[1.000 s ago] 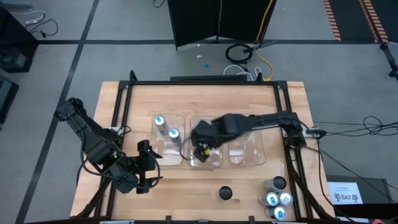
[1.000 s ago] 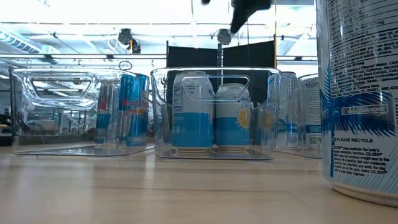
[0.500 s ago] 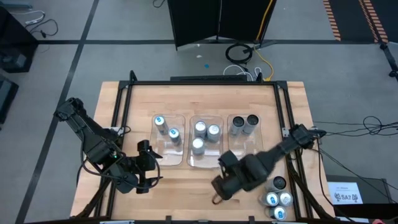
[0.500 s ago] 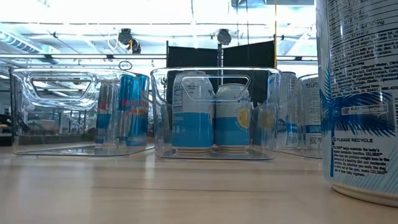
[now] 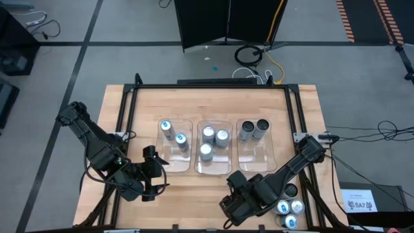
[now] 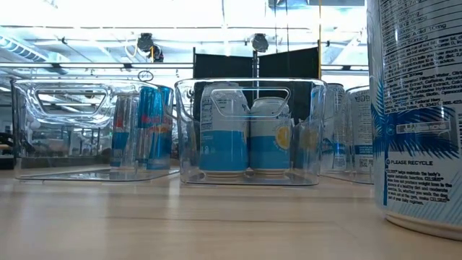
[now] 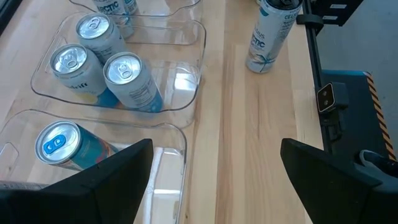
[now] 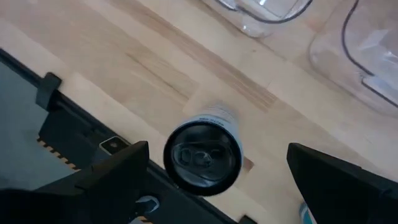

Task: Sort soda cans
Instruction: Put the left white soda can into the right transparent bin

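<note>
Right pincer point(image 5: 228, 208), open, hovers at lower centre over a dark-topped can point(image 8: 202, 155); its wrist view shows that can. Left pincer point(image 5: 152, 173) waits open, lower left.

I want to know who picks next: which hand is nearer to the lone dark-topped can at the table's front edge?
Right. The right hand hangs open directly above the dark-topped can; the left hand waits open further left, by the left tray.

My right hand point(image 5: 228, 210), fingers spread, hangs over the near tabletop point(image 5: 187, 191) above a dark-topped can point(image 8: 202, 155) with bare wood all round it. Farther off, three clear trays point(image 5: 213, 169) block the middle; a can cluster point(image 5: 288, 207) crowds the near right corner.
</note>
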